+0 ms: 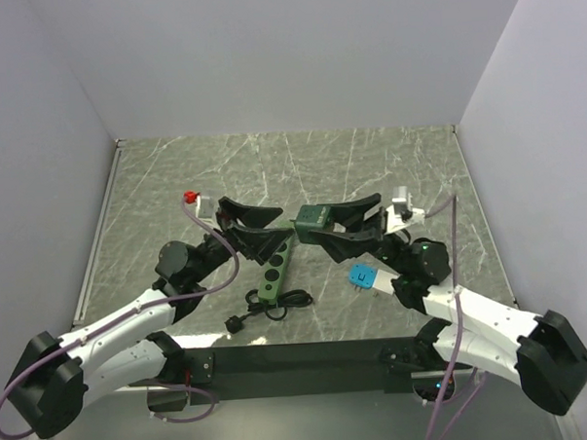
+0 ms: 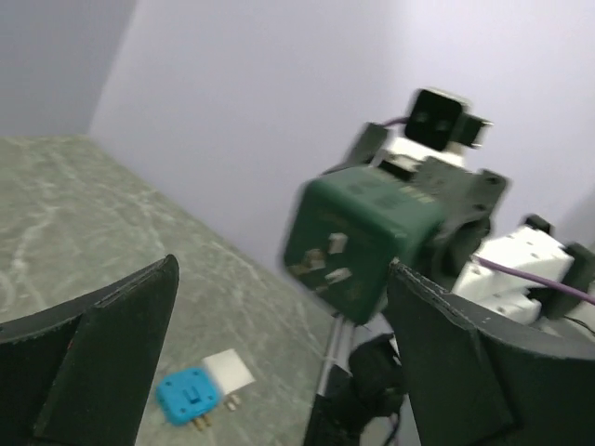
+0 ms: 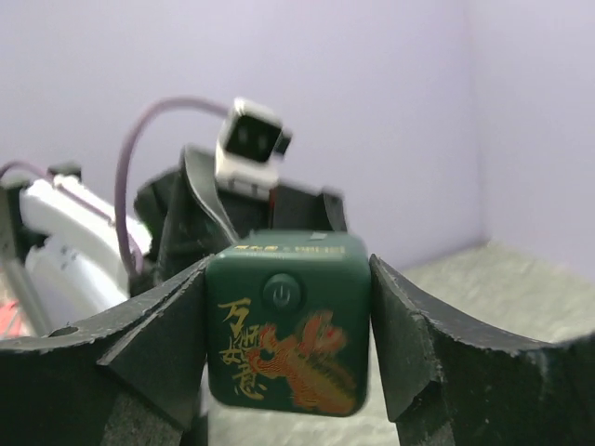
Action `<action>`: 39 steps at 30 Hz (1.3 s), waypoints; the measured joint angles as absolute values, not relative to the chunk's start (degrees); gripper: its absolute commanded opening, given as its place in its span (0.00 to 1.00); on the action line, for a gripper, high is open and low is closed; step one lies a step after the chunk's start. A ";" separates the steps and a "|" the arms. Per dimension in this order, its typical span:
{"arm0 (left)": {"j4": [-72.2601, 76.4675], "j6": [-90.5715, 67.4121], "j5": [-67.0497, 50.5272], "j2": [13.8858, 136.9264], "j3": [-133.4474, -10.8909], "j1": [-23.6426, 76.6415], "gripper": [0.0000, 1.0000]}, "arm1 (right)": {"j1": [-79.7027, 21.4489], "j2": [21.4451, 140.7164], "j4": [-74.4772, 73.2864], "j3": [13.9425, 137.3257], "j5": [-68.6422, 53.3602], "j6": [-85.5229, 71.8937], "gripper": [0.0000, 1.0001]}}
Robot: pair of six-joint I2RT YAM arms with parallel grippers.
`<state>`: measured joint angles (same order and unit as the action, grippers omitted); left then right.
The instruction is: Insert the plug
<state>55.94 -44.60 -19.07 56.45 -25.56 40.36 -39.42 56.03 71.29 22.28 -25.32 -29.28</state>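
Mid-carry, I judge. The right gripper (image 3: 288,311) clamps the green plug (image 1: 311,219) by its sides, held aloft near the far end of the power strip (image 1: 274,271), while the left gripper (image 1: 247,225) stands wide open just left of it, touching nothing. Next, the prongs need turning downward and lining up with a socket.

A round power symbol is seen on the green plug (image 3: 286,321) clasped in the right gripper (image 3: 288,327). Below it, gold Chinese characters are printed, the first read as 万. The small gold line above cannot be read.
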 measured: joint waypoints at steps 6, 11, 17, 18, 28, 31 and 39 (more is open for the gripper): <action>50.30 -40.88 -13.50 54.26 -25.56 39.99 0.99 | -38.98 53.21 71.07 22.41 -24.84 -27.07 0.00; 47.83 -39.27 -9.89 53.08 -24.58 39.99 0.99 | -38.54 54.85 66.54 22.50 -24.77 -25.82 0.00; 44.56 -37.19 -2.04 45.93 -16.88 39.94 0.97 | -36.80 54.70 58.37 22.57 -23.22 -23.35 0.00; 43.83 -36.88 -0.80 44.91 -15.92 39.92 0.94 | -36.29 54.65 57.14 22.57 -22.90 -22.98 0.00; 39.16 -35.83 7.46 48.58 -9.87 39.94 0.67 | -33.80 57.34 47.70 24.86 -17.56 -20.43 0.00; 37.32 -36.95 9.54 55.55 -9.43 40.53 0.58 | -33.23 58.06 45.41 25.19 -16.08 -19.88 0.00; 36.18 -38.76 11.97 59.83 -8.75 44.91 0.61 | -31.48 57.54 43.53 25.17 -14.96 -19.22 0.00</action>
